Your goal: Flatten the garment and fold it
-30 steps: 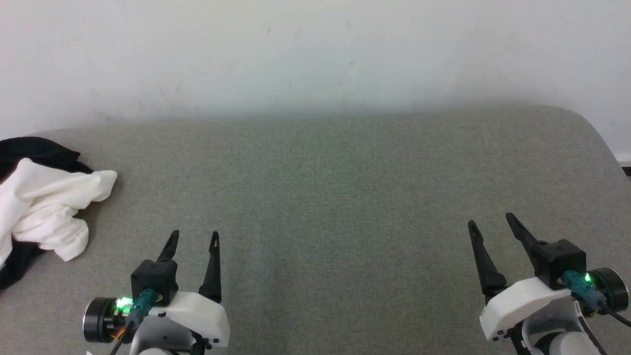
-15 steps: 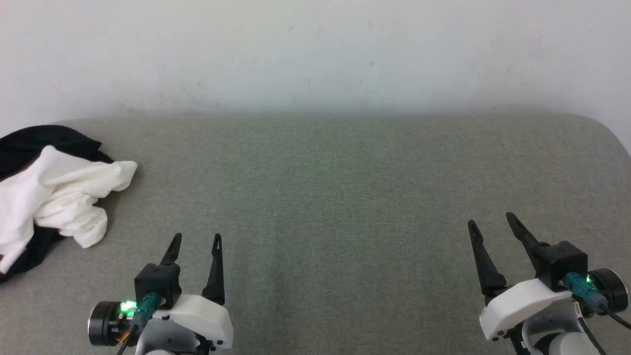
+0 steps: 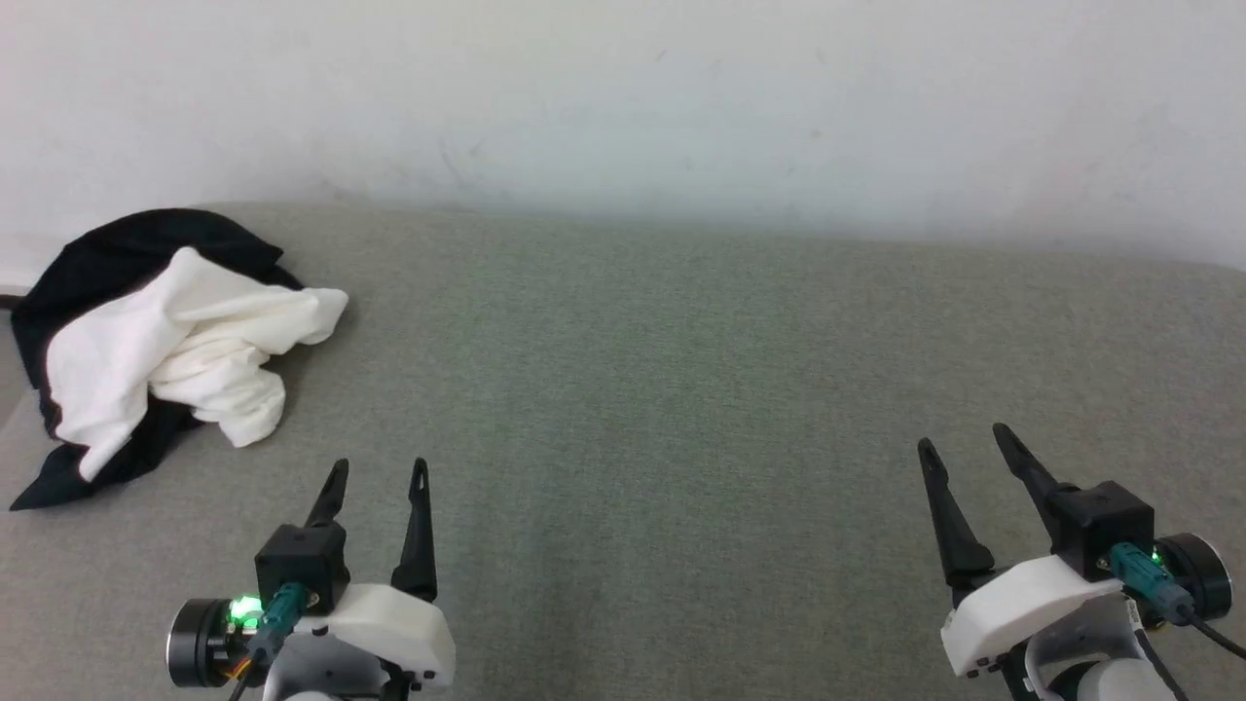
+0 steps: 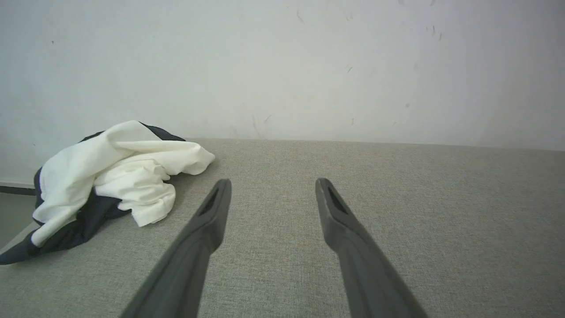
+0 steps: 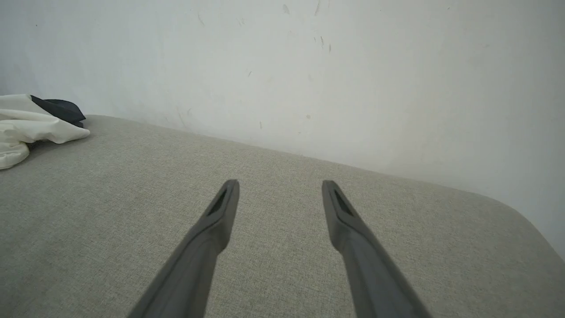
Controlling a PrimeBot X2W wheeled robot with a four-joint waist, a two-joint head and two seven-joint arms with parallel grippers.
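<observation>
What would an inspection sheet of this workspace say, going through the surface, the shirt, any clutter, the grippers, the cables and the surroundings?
surface: grey-green fabric surface, flat, with a rounded far right corner in the right wrist view.
job's things: garment crumpled in a heap at the far left, white folds over black, not flattened; print not visible.
clutter: nothing seen.
grippers: left gripper and right gripper both open, holding nothing, apart from the garment.
cables: left wrist cable and right wrist cable, teal plugs seated, green lights beside them.
surroundings: pale wall behind the surface, lightly scuffed.
</observation>
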